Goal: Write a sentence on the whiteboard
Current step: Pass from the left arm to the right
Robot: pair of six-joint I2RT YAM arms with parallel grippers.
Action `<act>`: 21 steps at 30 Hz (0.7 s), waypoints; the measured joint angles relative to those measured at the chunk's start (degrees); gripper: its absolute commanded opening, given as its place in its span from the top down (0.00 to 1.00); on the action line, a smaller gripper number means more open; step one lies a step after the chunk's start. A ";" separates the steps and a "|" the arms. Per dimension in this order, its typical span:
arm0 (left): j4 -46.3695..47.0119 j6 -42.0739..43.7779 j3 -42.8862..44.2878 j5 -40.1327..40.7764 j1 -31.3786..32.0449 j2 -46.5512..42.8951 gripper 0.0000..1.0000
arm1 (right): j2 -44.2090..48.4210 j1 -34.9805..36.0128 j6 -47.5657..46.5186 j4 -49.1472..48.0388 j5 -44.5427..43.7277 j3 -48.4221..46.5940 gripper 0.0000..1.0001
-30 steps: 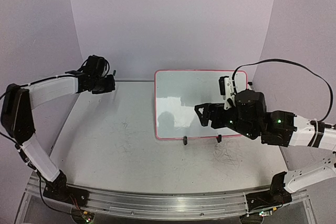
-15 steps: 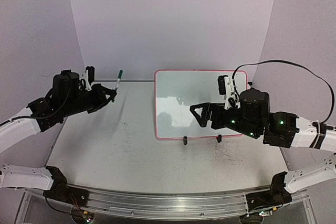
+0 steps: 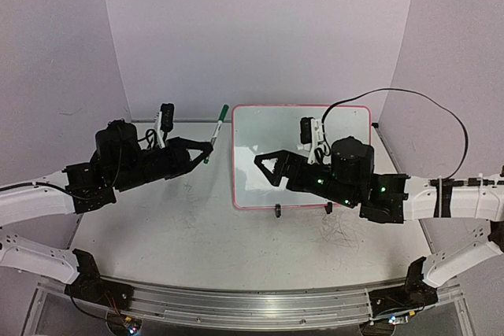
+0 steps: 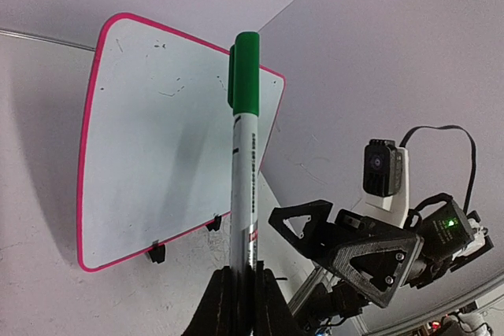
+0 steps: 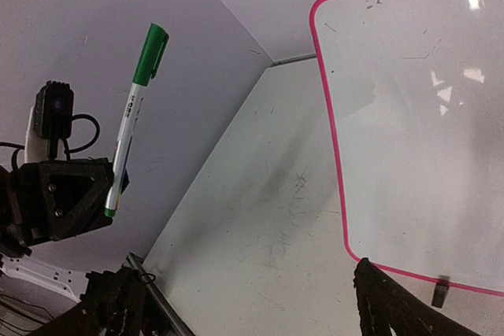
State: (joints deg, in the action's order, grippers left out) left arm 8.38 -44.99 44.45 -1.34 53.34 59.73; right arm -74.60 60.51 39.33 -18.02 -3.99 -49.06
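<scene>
The whiteboard [image 3: 268, 127] lies on the bench [image 3: 173, 218] at the upper centre of the top view. Its long axis runs left to right and its clip feet sit on the near edge. The left jaws pinch a green marker [image 3: 216, 130] by its lower end, with the capped end slanting up-right toward the board's left edge. The right jaws are spread above the board's left half.

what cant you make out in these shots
Marker print: too small, left wrist view.
Marker's lower end: hidden between left fingers, same view.
Whiteboard near-right part: covered by right arm, top view.
Right fingers: only part of both shows, bottom edge cuts the rest, right wrist view.
</scene>
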 measured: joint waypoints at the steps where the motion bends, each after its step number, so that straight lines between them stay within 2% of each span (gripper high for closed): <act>1: 0.94 0.36 -0.07 -0.47 0.01 0.60 1.00 | -0.64 0.00 0.87 -1.11 0.39 0.00 0.08; 10: 9.19 1.48 -5.35 -5.29 0.02 2.77 1.00 | -5.80 -0.03 5.25 -9.20 3.67 -1.71 0.10; 14: 11.29 1.26 -7.76 -6.40 0.02 2.80 1.00 | -8.70 -0.48 5.86 -11.40 3.75 -5.19 0.23; 21: 14.40 0.10 -8.99 -6.63 0.13 2.80 1.00 | -16.62 -3.44 9.67 -17.33 7.68 -11.39 0.36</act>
State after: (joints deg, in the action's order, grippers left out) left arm 22.78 -44.89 35.46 -7.97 53.47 62.52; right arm -91.22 57.07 48.99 -35.35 3.69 -60.44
